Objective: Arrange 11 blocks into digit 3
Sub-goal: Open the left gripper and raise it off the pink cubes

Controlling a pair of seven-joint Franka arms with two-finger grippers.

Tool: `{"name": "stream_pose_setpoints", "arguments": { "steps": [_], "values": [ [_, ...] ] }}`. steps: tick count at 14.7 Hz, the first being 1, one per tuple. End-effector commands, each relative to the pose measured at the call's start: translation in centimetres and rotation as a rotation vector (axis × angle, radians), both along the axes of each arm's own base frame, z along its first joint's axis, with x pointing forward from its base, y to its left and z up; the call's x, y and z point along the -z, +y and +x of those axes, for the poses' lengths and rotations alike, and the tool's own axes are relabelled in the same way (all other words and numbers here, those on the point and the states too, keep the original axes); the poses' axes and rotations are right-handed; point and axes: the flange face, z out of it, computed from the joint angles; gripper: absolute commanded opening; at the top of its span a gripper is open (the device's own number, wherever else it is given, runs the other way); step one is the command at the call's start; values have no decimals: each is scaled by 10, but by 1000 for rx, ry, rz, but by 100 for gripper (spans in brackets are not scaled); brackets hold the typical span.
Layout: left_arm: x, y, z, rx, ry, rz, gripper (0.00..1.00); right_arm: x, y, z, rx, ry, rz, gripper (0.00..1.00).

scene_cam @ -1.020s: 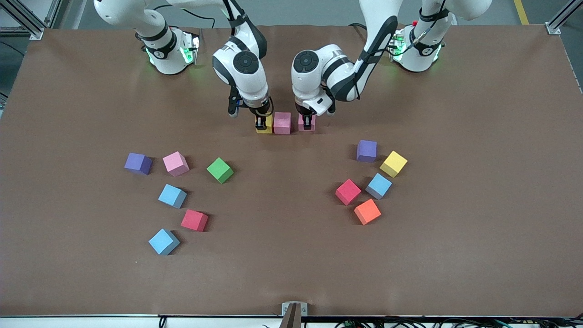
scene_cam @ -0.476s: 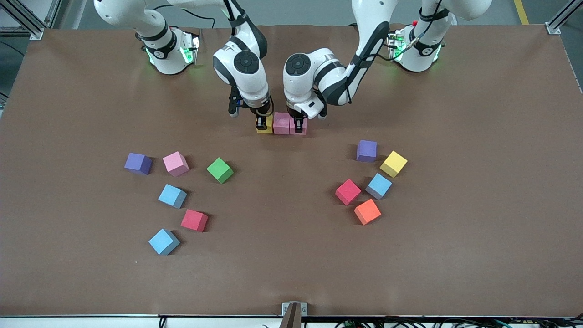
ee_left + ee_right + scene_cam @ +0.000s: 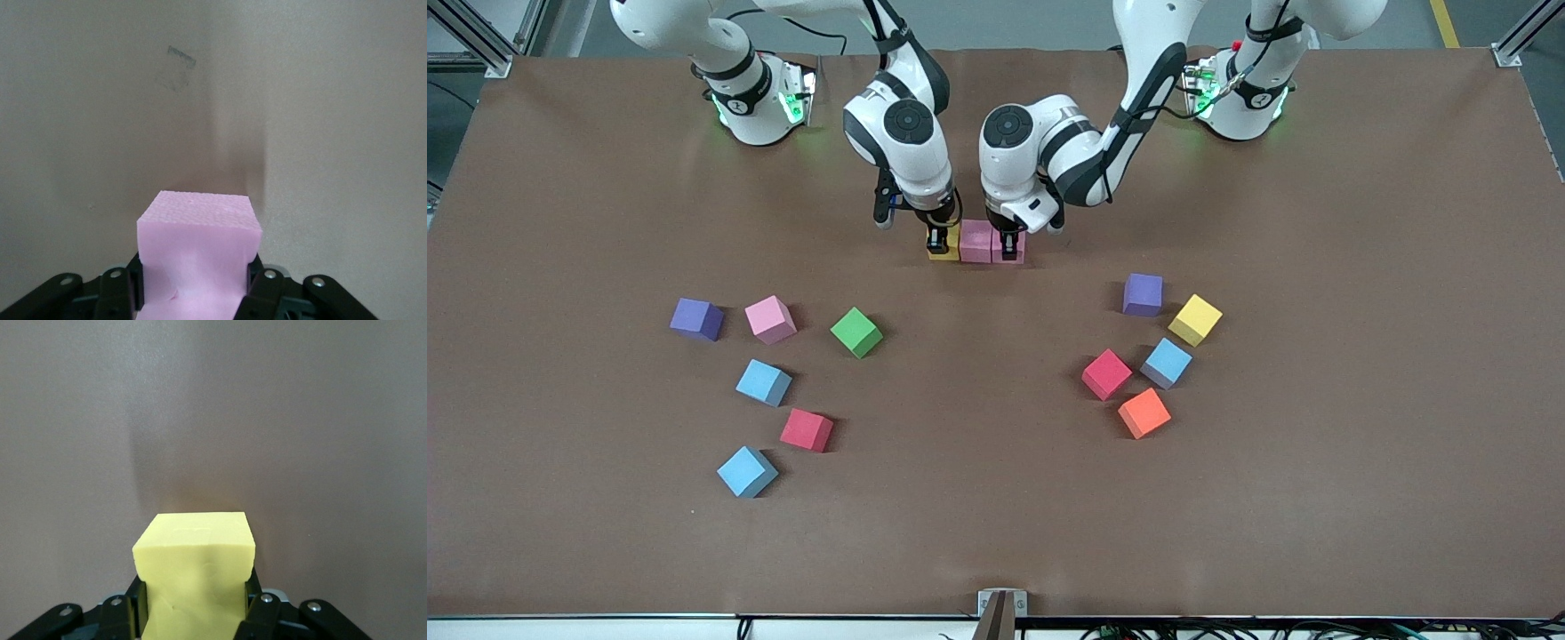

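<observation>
Three blocks form a row on the table between the arms: a yellow block (image 3: 949, 241), a pink block (image 3: 977, 240) in the middle, and a second pink block (image 3: 1017, 245). My right gripper (image 3: 936, 243) is shut on the yellow block (image 3: 195, 568), down at the table. My left gripper (image 3: 1010, 246) is shut on the second pink block (image 3: 198, 257), pressed against the middle pink block. Loose blocks lie nearer the camera in two groups.
Toward the right arm's end lie purple (image 3: 696, 318), pink (image 3: 770, 319), green (image 3: 856, 332), light blue (image 3: 763, 382), red (image 3: 807, 430) and light blue (image 3: 746, 472) blocks. Toward the left arm's end lie purple (image 3: 1143, 294), yellow (image 3: 1195, 320), light blue (image 3: 1166, 363), red (image 3: 1106, 374) and orange (image 3: 1144, 413) blocks.
My left gripper has slid its pink block toward the right arm's end until it touches the middle pink block. The right gripper has stayed on the yellow block.
</observation>
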Motion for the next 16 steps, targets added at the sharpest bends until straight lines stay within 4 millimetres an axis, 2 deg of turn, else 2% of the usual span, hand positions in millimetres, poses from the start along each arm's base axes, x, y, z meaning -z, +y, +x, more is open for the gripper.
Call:
{"name": "stream_pose_setpoints", "arguments": {
  "steps": [1, 6, 7, 9, 12, 16],
  "values": [
    [5, -7, 2, -9, 4, 2, 29, 14, 10, -5, 16, 3, 4, 0],
    [6, -9, 4, -6, 2, 0, 33, 14, 10, -6, 15, 4, 2, 0],
    [6, -9, 4, 3, 0, 1, 41, 15, 10, -6, 15, 6, 0, 0],
    [4, -9, 5, 14, -3, 0, 100, 15, 10, -6, 15, 6, 0, 0],
    [-2, -7, 5, 16, 4, 16, 100, 15, 10, -6, 15, 6, 0, 0],
    [-34, -1, 1, 81, 27, 54, 100, 16, 10, -5, 15, 4, 1, 0]
  ]
}}
